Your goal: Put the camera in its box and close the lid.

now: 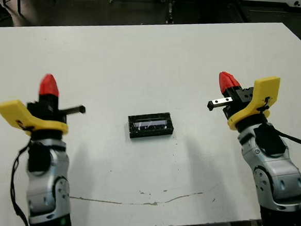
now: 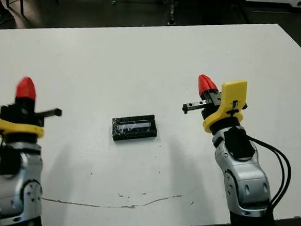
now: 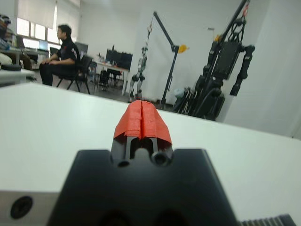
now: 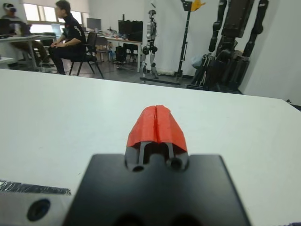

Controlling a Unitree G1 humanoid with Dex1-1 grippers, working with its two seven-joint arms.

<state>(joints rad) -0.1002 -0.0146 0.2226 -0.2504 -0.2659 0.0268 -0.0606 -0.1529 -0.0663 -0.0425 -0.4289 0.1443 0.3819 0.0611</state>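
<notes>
Left eye view: we are holding both grippers, left (image 1: 48,85) and right (image 1: 229,80), pinched together, flanking the lidded box (image 1: 150,125).

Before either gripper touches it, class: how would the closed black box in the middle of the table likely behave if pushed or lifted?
The box lies flat and low on the table, so a push would probably slide it, not tip or roll it. Its lid looks glossy, so the top may be slippery. It looks rigid and probably light for its small size.
</notes>
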